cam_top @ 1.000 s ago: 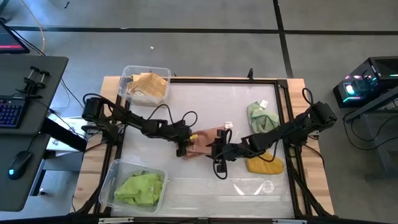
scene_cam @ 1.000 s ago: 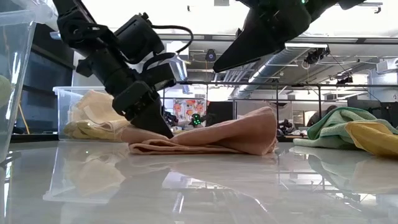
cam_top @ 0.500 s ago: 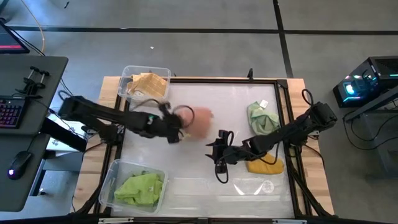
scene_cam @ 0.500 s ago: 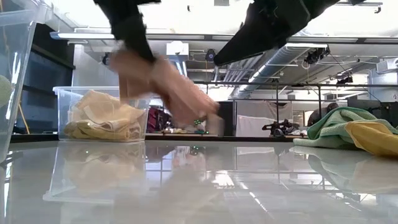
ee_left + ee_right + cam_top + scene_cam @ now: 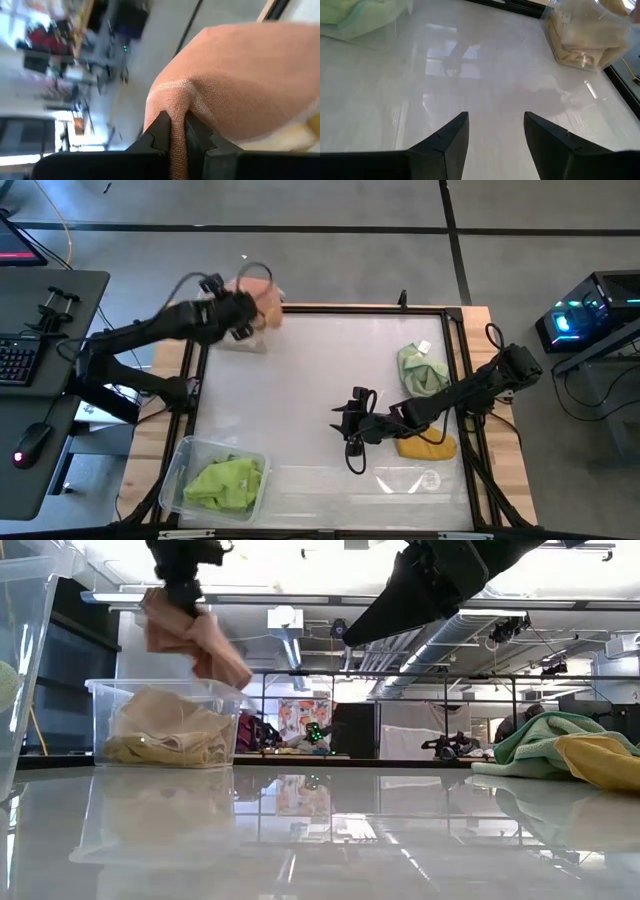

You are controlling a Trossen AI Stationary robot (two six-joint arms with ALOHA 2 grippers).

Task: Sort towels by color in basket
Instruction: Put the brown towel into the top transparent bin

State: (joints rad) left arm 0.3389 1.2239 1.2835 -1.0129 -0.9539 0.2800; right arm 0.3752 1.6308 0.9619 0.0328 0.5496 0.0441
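My left gripper (image 5: pixel 243 308) is shut on a dusty pink-brown towel (image 5: pixel 262 297) and holds it high over the clear bin (image 5: pixel 165 725) at the table's far left corner, which has tan and yellow cloths inside. In the low view the pink towel (image 5: pixel 195 635) hangs above that bin. My right gripper (image 5: pixel 345 423) hovers open over the middle of the table, holding nothing. A sage green towel (image 5: pixel 421 369) and a mustard yellow towel (image 5: pixel 425 446) lie on the table's right side. A lime green towel (image 5: pixel 226 482) fills the near left bin. My left gripper pinches a bunched fold of the pink-brown towel (image 5: pixel 175 107) between its two fingers. The towel (image 5: pixel 200 640) is lifted clear and hangs slack below the fingers, above the far left bin.
The near left bin's wall (image 5: pixel 25 660) stands close at the low view's left. In the right wrist view the far bin (image 5: pixel 587 37) and the lime towel's bin (image 5: pixel 360 17) show beyond the open fingers. The white table middle (image 5: pixel 310 390) lies bare between the arms.
My left gripper has lifted the pink-brown towel off the table's middle and swung it up and toward the far left corner, over the bin with the tan cloths. The towel has gone from lying in a heap to hanging clear. My right gripper has stayed about where it was.
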